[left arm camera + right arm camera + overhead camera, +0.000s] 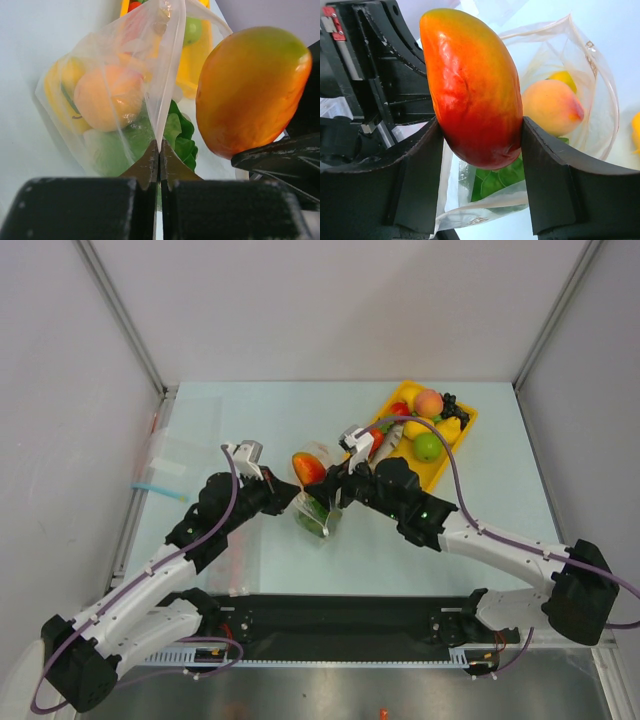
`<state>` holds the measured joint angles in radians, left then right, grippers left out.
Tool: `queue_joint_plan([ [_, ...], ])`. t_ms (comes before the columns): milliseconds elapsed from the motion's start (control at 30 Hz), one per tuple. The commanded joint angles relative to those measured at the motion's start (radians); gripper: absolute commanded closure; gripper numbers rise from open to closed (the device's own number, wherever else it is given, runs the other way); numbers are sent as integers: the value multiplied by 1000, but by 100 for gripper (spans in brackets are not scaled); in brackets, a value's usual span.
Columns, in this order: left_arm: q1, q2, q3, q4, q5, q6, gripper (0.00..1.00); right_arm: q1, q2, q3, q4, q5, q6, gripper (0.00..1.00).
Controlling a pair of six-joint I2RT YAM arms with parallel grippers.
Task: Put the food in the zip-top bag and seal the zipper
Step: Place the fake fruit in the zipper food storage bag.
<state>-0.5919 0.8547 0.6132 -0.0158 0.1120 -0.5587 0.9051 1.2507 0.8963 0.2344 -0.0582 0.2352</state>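
Two grippers share one job here. The left gripper (159, 155) is clenched on a fold of the clear bag (115, 60) at its edge, apparently to keep the bag upright with its mouth spread. The right gripper (480, 140) grasps one mango (472, 85) by its sides, lower end pointing down just above that mouth, which looks like the set-up for dropping it in. The bag stands mid-table between the two arms, its mouth open and unsealed. Inside it are three pieces: one peach (552, 107), one yellow fruit (563, 78) and one lettuce (180, 135). One yellow tray (462, 425) sits at the far right; a second peach (428, 402) and one green apple (427, 447) show clearly on it, and the other pieces are too hidden to count. One flat bag (160, 475) with a blue strip lies apart at the left.
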Motion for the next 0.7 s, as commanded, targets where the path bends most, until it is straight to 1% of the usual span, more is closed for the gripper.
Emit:
queue_joint_plan([
  [0, -3, -17, 16, 43, 3, -9, 100, 31, 6, 50, 19, 99, -5, 64],
  [33, -3, -10, 16, 46, 5, -12, 100, 35, 9, 47, 22, 103, -7, 61],
  [67, -3, -3, 19, 47, 21, -13, 100, 37, 13, 52, 19, 106, -7, 50],
  [133, -6, 4, 25, 45, 34, -15, 100, 46, 23, 72, -13, 107, -13, 43],
  [167, -6, 1, 23, 46, 29, -15, 100, 51, 23, 76, -36, 112, -17, 33],
  [200, -5, 0, 22, 47, 25, -14, 100, 57, 23, 79, -44, 138, -20, 28],
  [233, -5, -3, 19, 45, 15, -14, 100, 63, 21, 78, -49, 150, -23, 20],
  [333, -5, -9, 22, 36, 8, -7, 100, 66, 10, 75, -67, 170, -31, 14],
  [467, -5, -25, 23, 31, 0, -4, 100, 67, -20, 69, -87, 172, -22, 12],
  [600, -5, -34, 25, 24, -17, -1, 100, 71, -74, 36, -86, 202, -23, 21],
  [633, -5, -37, 26, 24, -17, -1, 100, 71, -89, 33, -99, 205, -23, 26],
  [667, -5, -40, 26, 24, -15, -1, 100, 72, -96, 33, -110, 199, -27, 27],
])
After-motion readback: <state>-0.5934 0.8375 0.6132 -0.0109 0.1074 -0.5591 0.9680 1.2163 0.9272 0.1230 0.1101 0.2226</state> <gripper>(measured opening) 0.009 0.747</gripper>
